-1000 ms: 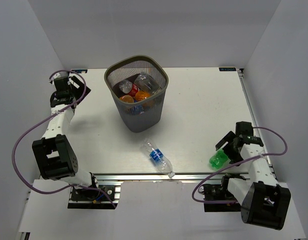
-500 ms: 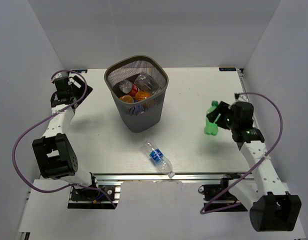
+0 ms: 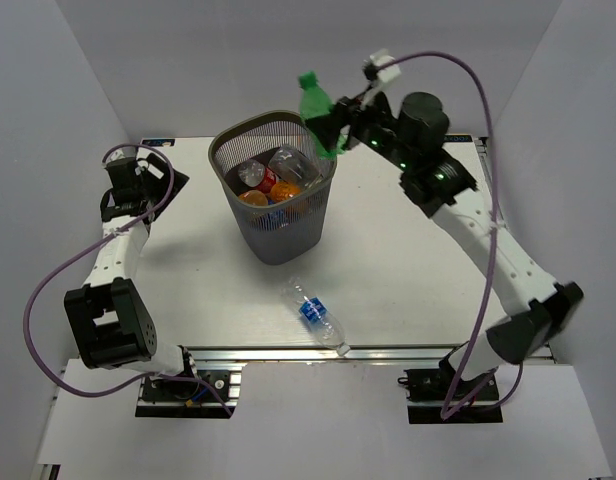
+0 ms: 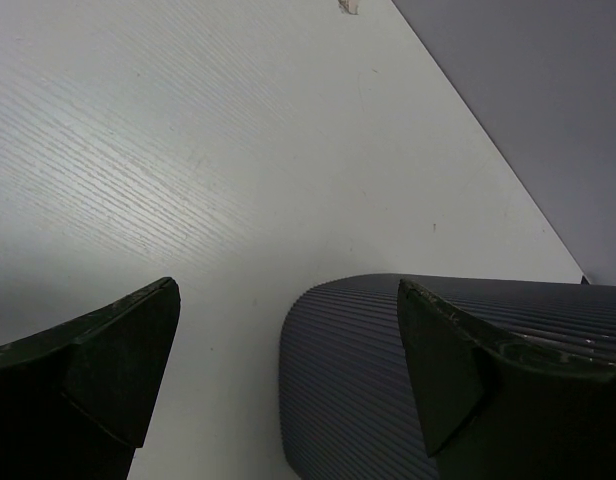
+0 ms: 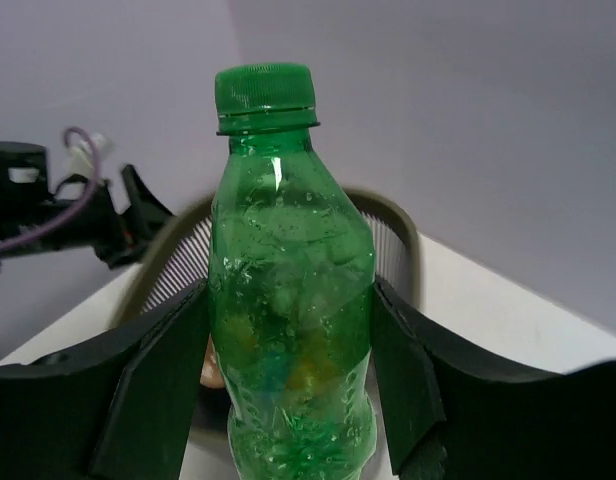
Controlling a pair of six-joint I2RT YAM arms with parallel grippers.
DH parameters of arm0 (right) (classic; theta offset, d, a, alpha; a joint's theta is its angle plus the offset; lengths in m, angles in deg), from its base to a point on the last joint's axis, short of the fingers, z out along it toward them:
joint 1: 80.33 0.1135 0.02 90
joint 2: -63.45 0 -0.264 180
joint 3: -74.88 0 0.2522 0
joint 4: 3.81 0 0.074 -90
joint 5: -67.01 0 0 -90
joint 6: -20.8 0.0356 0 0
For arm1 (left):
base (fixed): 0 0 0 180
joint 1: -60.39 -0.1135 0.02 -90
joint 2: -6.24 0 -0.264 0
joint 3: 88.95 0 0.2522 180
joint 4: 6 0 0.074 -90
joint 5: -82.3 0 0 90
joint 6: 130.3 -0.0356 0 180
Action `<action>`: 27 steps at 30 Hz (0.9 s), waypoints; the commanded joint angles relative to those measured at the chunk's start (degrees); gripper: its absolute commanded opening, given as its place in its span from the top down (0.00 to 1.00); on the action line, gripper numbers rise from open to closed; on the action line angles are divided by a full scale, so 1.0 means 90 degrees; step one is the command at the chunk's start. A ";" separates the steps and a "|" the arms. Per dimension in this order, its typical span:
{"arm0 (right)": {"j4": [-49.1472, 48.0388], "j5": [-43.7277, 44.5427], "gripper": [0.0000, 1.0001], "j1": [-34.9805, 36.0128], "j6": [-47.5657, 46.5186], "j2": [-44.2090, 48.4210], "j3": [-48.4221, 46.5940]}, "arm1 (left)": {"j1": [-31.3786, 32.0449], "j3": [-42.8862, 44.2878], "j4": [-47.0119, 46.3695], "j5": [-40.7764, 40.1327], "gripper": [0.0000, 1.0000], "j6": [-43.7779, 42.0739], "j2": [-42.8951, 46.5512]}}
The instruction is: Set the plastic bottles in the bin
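**Top view.** The right gripper [image 3: 333, 133] is raised at the far right corner of the bin [image 3: 288, 238]. It is closed on the green bottle [image 3: 314, 106], which it holds cap up. From this angle the bottle overlaps the bin's rim, and we cannot confirm that it sits squarely over the opening. Red, orange and clear bottles [image 3: 271, 180] lie inside the bin. One clear blue-label bottle [image 3: 313, 312] lies on its side on the table [image 3: 418, 250], near the front edge and well apart from both arms. The left gripper [image 3: 158, 178] is parked at the far left of the table and takes no part.

**Left wrist view.** The left fingers [image 4: 98, 385] stand apart over bare tabletop with nothing between them.

**Right wrist view.** Both pads [image 5: 153, 385] press the green bottle's lower body. The bin's mesh rim shows just behind it.

**Assessment.** We judge the step in hand to be carrying the green bottle to the drop. The next move calls for a short advance toward the middle of the opening, then spreading the jaws. A release too near the rim may send the bottle off the edge. The blue-label bottle remains to be collected.
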 commanded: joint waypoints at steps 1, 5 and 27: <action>0.0516 -0.0033 0.45 0.0540 -0.0730 -0.0962 -0.1367 | 0.0001 -0.0015 0.0016 0.0087 0.02 0.0097 0.0413; 0.1290 -0.0031 0.33 0.0785 -0.0692 -0.2095 -0.2737 | 0.0001 -0.0025 0.0133 -0.0040 0.02 0.0068 0.0491; 0.1302 0.0194 0.11 -0.0201 -0.0319 -0.0049 -0.0449 | -0.0009 -0.0230 0.0417 -0.0264 0.02 0.0468 0.1584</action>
